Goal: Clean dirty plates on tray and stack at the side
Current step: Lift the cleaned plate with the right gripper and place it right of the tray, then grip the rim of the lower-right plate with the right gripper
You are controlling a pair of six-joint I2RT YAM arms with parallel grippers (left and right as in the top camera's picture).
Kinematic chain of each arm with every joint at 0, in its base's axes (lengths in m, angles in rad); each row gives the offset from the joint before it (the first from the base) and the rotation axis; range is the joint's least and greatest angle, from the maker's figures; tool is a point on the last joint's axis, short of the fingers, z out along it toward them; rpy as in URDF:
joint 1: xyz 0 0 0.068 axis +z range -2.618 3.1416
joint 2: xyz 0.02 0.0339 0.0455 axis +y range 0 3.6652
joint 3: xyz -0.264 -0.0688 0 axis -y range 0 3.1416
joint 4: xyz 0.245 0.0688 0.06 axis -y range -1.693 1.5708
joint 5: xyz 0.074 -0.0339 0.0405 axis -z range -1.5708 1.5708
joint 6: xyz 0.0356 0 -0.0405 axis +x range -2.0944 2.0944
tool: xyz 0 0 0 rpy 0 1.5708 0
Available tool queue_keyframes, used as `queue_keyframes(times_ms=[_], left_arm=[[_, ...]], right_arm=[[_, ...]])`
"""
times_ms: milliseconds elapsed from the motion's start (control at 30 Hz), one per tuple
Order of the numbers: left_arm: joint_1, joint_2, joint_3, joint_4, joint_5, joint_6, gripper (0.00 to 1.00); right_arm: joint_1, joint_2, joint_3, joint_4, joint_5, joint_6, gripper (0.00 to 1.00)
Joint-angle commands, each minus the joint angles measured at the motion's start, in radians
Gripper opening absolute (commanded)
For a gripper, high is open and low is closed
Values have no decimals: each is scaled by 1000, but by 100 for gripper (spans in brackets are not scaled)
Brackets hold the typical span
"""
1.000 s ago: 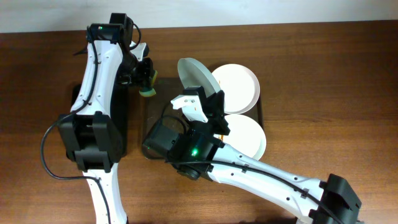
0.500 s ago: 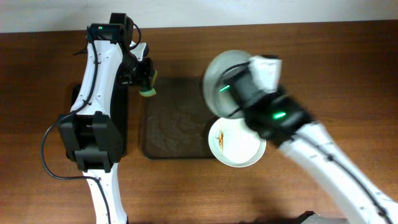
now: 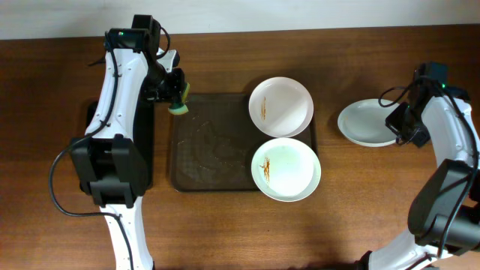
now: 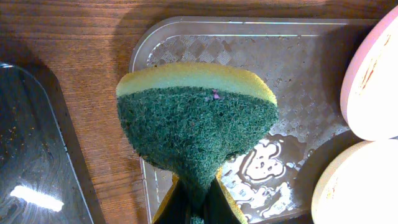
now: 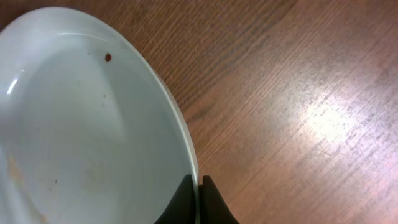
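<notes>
Two dirty white plates with orange streaks sit on the right side of the dark tray (image 3: 210,146): one at the back (image 3: 280,106), one at the front (image 3: 286,169). My left gripper (image 3: 174,95) is shut on a yellow and green sponge (image 4: 196,127), held over the tray's back left corner (image 4: 149,46). My right gripper (image 3: 399,124) is shut on the rim of a cleaned white plate (image 3: 367,122), low over the bare table right of the tray. In the right wrist view this plate (image 5: 81,130) fills the left, with my fingers (image 5: 199,186) pinching its edge.
A dark glossy tray or bin (image 4: 31,149) lies left of the main tray, under my left arm. The tray bottom is wet (image 4: 267,168). Bare wooden table (image 3: 375,202) surrounds the held plate.
My right arm has carried the white plate from over the tray across to the table on the right. The left arm and sponge have not moved.
</notes>
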Motion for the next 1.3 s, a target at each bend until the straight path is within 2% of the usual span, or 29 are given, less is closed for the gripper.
queue_keyframes(times_ms=[0, 133, 167, 233, 267, 300, 333, 400, 500, 567, 633, 767, 967, 1100, 1167, 1233, 1267], left_arm=[[2, -6, 11, 2, 12, 19, 1], [2, -6, 11, 1, 12, 19, 1], [2, -6, 11, 1, 12, 19, 1], [2, -6, 11, 1, 12, 19, 1], [2, -6, 11, -1, 12, 19, 1], [2, -6, 11, -2, 12, 19, 1], [2, -6, 11, -3, 12, 19, 1], [2, -6, 11, -2, 12, 19, 1], [2, -6, 11, -3, 12, 19, 1], [2, -6, 11, -2, 12, 19, 1], [2, -6, 11, -3, 12, 19, 1], [2, -6, 11, -5, 12, 19, 1], [2, -6, 11, -10, 12, 19, 1], [2, -6, 11, -10, 12, 19, 1], [2, -6, 11, -11, 12, 19, 1], [2, -6, 11, -13, 11, 19, 1], [2, -6, 11, -13, 11, 19, 1]], right_arm=[[-5, 35, -7, 16, 39, 8, 4], [-5, 39, -7, -39, 55, 8, 4], [-4, 37, -6, -63, 54, 8, 21], [-4, 27, 25, -112, 52, 8, 33], [-4, 10, 75, -167, 51, 7, 44], [-4, -5, 123, -216, 46, 5, 63], [-2, -29, 201, -290, -2, -19, 69], [19, -62, 311, -358, -237, -168, 70], [115, -78, 296, -410, -480, -288, 69], [207, -78, 220, -402, -496, -303, 68], [300, -78, 89, -348, -475, -308, 60], [420, -78, -172, -124, -428, -307, 44], [507, -76, -248, -29, -219, -307, 38], [551, -76, -285, 21, -195, -305, 34], [555, -76, -309, 25, -171, -291, 26], [555, -76, -320, 16, -134, -283, 7], [555, -76, -320, 16, -135, -282, 4]])
